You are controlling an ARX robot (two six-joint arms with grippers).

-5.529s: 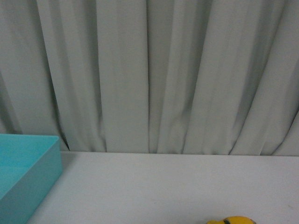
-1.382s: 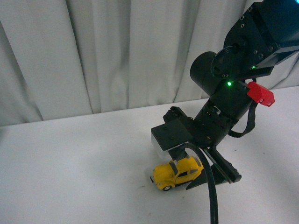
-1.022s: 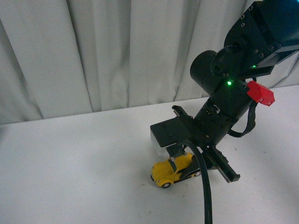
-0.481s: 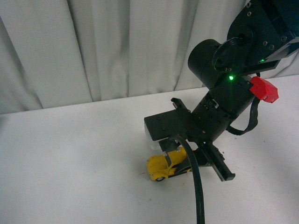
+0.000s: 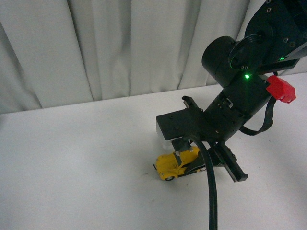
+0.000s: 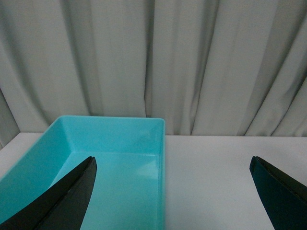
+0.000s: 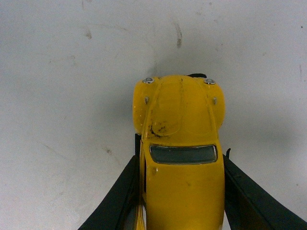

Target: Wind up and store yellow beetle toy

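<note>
On the table [image 5: 72, 163], at about 5 o'clock from the middle of the front view, stands the car [image 5: 175, 164]. Its nose points toward 8 o'clock and its wheels seem to be down on the surface. The right claw [image 5: 189, 163] is clamped on it: in the right wrist view the two dark fingers [image 7: 120, 196] lie against both flanks, behind the windscreen.

I judge the step in hand to be the winding. If this is a pull-back toy, it is wound by dragging it backward, so the wheels must roll and not slide. For this the arm should press down lightly and draw the car straight toward 2 o'clock, along its own axis. A sideways pull would only scrape the tyres. The grip sits on a rounded body, so too much squeeze may push the car out forward. A firm, even hold is better.

The left claw [image 6: 172, 196] is spread wide and holds nothing. It looks at the bin [image 6: 115, 163], which is not seen in the front view. The car should be lifted clear before it goes there, or the wheels may spin free.
</note>
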